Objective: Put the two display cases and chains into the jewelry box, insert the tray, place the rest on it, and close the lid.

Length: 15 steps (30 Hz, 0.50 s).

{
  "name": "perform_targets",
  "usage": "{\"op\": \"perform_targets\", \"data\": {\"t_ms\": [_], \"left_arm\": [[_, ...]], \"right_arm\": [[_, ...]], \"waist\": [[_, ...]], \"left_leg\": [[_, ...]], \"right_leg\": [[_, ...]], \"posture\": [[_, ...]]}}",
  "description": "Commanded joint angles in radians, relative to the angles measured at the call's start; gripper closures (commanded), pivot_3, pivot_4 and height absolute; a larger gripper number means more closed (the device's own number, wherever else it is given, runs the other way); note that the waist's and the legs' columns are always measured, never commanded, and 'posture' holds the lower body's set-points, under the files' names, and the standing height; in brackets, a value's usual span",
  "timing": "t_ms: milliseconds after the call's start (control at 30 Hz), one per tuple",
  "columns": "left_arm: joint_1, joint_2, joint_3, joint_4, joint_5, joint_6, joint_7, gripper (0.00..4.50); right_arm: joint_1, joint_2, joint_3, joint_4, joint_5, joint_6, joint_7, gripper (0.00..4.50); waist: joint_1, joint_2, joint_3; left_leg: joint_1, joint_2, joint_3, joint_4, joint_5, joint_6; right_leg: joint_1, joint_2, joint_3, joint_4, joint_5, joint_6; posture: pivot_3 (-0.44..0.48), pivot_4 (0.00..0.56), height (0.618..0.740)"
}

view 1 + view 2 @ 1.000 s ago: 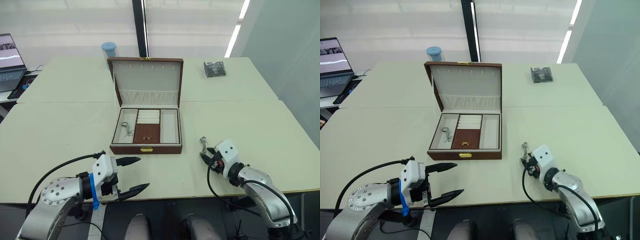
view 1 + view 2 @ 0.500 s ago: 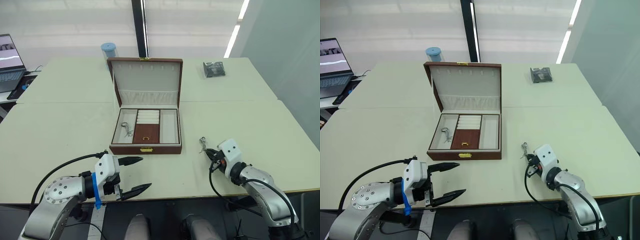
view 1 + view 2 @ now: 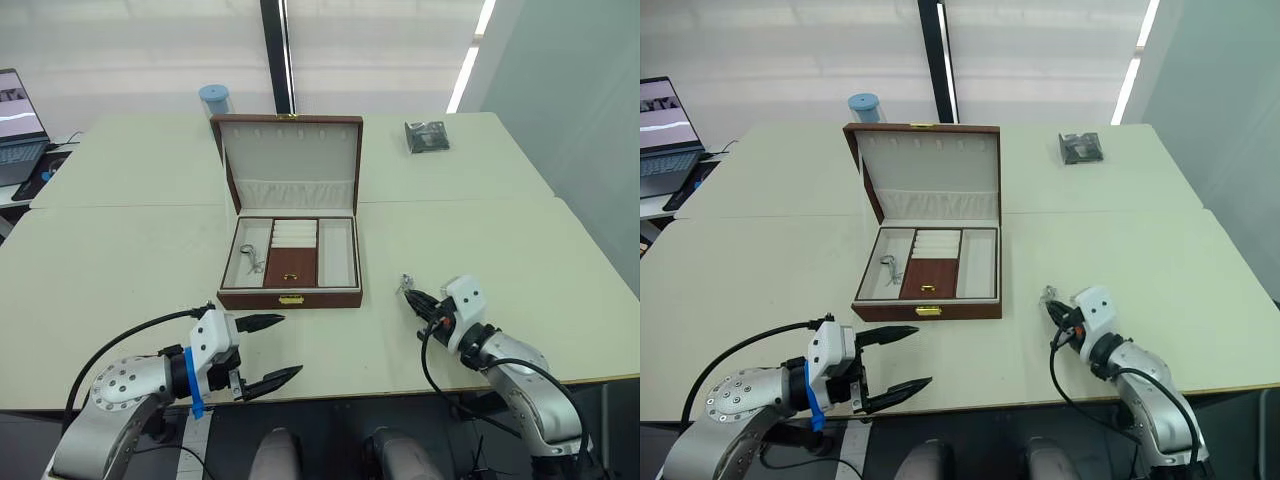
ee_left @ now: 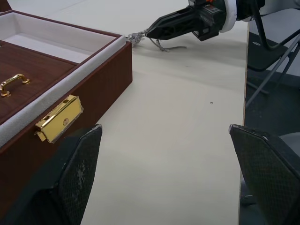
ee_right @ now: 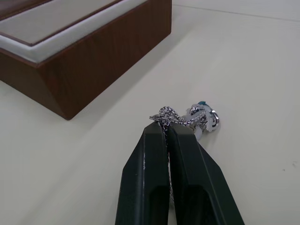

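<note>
**Right pincer pinches a chain on the worktop**

The right pincer (image 5: 168, 129) has its fingers pressed together on a silver chain (image 5: 185, 117), low over the worktop (image 3: 480, 250) just right of the box (image 3: 290, 297), near its front corner. The left pincer (image 3: 268, 348) hovers wide apart at the worktop's near edge, in front of the box. The box stands with its lid (image 3: 289, 150) raised upright; the tray (image 3: 292, 265) sits inside, and another chain (image 3: 251, 258) lies in its left section. A dark packet (image 3: 427, 137) rests at the far right.
</note>
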<state>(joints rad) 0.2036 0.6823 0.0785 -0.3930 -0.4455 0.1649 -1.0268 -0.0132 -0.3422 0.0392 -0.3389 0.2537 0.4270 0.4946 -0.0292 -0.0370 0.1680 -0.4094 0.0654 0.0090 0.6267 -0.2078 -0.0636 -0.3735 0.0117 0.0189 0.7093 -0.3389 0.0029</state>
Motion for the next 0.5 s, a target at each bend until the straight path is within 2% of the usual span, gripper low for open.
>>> {"op": "perform_targets", "data": {"t_ms": [33, 267, 500], "left_arm": [[0.004, -0.008, -0.003, -0.028, 0.001, -0.015, 0.015, 0.0], [0.004, -0.019, -0.008, -0.031, 0.003, -0.014, 0.031, 0.0], [0.011, -0.052, 0.007, -0.052, -0.013, 0.004, 0.088, 0.0]], "right_arm": [[-0.012, 0.002, -0.016, -0.049, 0.019, -0.034, 0.006, 4.48], [-0.035, 0.01, -0.02, -0.073, 0.045, -0.037, 0.008, 4.48], [-0.116, 0.021, -0.02, -0.107, 0.082, 0.005, -0.007, 4.48]], "waist": [[0.0, 0.0, 0.0], [0.0, 0.0, 0.0], [0.0, 0.0, 0.0]], "left_leg": [[0.0, 0.0, 0.0, 0.0, 0.0, 0.0], [0.0, 0.0, 0.0, 0.0, 0.0, 0.0], [0.0, 0.0, 0.0, 0.0, 0.0, 0.0]], "right_leg": [[0.0, 0.0, 0.0, 0.0, 0.0, 0.0], [0.0, 0.0, 0.0, 0.0, 0.0, 0.0], [0.0, 0.0, 0.0, 0.0, 0.0, 0.0]], "posture": [[0.0, 0.15, 0.74], [0.0, 0.15, 0.74], [0.0, 0.15, 0.74]]}}
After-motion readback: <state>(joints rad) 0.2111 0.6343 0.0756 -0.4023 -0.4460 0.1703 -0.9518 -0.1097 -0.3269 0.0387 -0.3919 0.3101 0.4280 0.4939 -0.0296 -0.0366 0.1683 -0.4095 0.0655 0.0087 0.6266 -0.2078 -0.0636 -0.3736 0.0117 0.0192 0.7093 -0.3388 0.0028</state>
